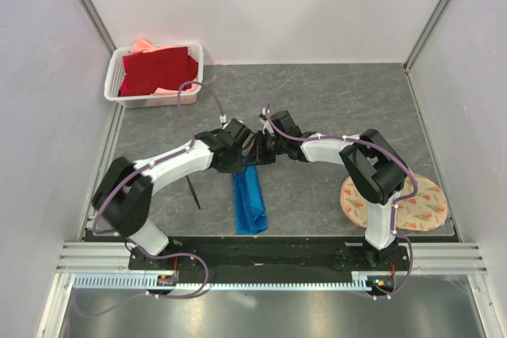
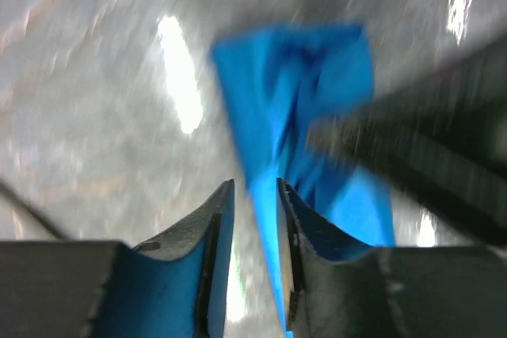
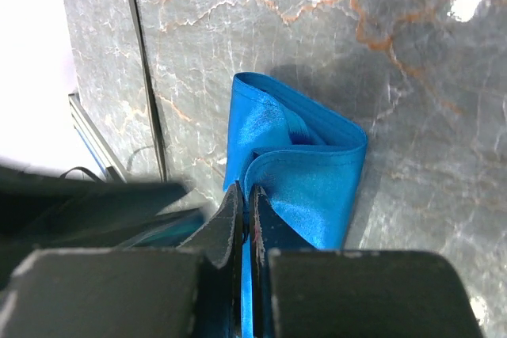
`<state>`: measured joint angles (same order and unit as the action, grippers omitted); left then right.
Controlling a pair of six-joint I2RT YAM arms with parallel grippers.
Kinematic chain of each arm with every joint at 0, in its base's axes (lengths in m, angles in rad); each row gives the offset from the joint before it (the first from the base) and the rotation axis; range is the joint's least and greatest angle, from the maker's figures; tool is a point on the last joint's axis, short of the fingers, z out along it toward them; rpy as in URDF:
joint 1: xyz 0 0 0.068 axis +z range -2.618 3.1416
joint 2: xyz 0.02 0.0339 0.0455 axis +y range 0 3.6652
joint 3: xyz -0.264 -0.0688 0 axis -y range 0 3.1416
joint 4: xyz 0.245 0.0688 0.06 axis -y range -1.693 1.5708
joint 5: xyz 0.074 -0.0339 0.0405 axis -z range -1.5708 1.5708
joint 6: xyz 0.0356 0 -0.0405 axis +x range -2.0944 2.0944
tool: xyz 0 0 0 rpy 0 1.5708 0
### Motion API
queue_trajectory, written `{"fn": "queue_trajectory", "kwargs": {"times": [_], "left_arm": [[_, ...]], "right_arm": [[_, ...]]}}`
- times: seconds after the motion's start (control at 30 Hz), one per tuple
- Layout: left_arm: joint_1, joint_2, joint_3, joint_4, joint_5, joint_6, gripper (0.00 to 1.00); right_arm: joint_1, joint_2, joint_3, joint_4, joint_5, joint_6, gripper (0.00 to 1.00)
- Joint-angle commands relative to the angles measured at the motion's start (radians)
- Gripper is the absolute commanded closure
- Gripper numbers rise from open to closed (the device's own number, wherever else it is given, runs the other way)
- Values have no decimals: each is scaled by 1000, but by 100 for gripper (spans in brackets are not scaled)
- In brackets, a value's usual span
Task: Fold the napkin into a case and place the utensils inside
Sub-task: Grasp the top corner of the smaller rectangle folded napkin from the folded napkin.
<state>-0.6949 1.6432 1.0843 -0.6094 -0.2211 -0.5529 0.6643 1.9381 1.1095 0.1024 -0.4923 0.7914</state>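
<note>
The grey marbled table (image 1: 333, 100) fills the overhead view. Both arms reach in to meet at the centre of the frame. The napkin (image 1: 250, 199) lies just below them, folded into a long narrow blue strip running towards the bottom edge.

A round peach floral mat (image 1: 420, 211) sits at lower right. A white basket (image 1: 115, 77) at upper left holds a dark red cloth (image 1: 158, 69).

The right gripper (image 3: 244, 195) is clamped on a fold at the napkin's upper end. The left gripper (image 2: 255, 195) stands parted, with a napkin edge in the gap; this view is blurred.

One black utensil (image 1: 192, 193) lies left of the napkin, apart from it.
</note>
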Motion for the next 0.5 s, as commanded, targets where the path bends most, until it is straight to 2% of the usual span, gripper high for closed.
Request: {"fn": "queue_trajectory", "kwargs": {"times": [0.0,0.07,0.2,0.37,0.47], "left_arm": [[-2,-229,-145,29,15,-154,70],[0,-287,-188,31,25,-197,76],[1,-312,-326,97,148,-265,85],[-14,-266,-418,212,254,-335,89],[-61,-234,-411,247,270,-370,90]], "right_arm": [[-3,36,67,-6,-38,-47,100],[-3,41,69,-6,-43,-49,100],[-5,53,87,-10,-51,-54,100],[-3,78,125,-32,-65,-66,100],[-3,90,153,-50,-61,-75,100]]}}
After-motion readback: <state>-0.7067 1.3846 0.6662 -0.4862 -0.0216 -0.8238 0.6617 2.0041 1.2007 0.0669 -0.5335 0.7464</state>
